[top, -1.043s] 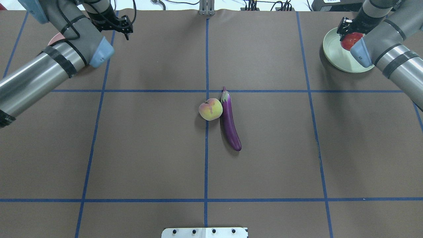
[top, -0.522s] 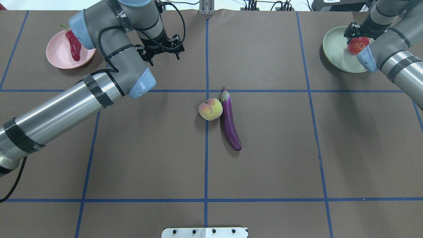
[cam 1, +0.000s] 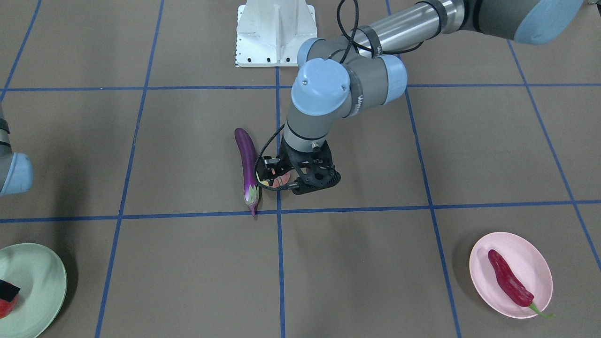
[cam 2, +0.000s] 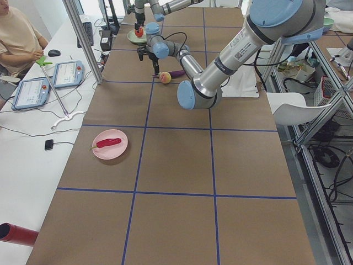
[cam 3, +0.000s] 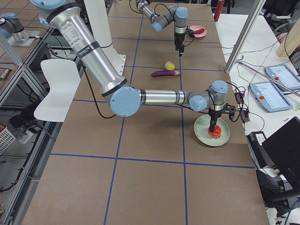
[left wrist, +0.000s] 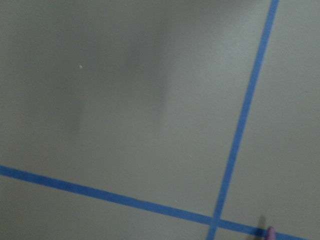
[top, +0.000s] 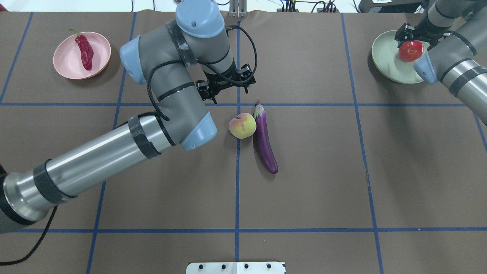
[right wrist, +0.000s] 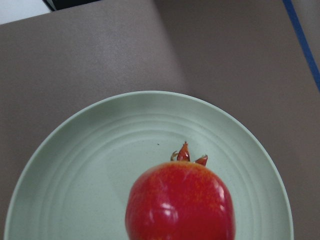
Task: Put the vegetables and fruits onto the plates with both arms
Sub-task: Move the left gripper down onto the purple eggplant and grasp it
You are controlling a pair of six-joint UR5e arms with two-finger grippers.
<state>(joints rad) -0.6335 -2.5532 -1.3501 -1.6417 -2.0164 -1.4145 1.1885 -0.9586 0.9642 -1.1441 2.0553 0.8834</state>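
Note:
The purple eggplant [top: 264, 142] and the yellow-pink peach [top: 242, 125] lie side by side, touching, at the table's middle. My left gripper [top: 228, 91] is open and empty, hovering just beyond the peach; in the front-facing view the left gripper [cam 1: 298, 182] partly hides the peach [cam 1: 281, 179]. The red chili [top: 85, 47] lies on the pink plate [top: 64, 61] at the far left. My right gripper [top: 412, 42] is open above the pomegranate [top: 411, 50], low over the green plate [top: 386, 57]. The right wrist view shows the pomegranate [right wrist: 180, 205] over the plate [right wrist: 100, 175].
Blue tape lines [top: 237, 190] grid the brown table. The white robot base [top: 236, 267] sits at the near edge. An operator [cam 2: 16, 38] with tablets sits beyond the far edge. The left arm's elbow [top: 194, 133] hangs left of the peach.
My left arm has swung from the pink plate to the centre, its open gripper now just beyond the peach. My right gripper has shifted slightly over the green plate with the pomegranate.

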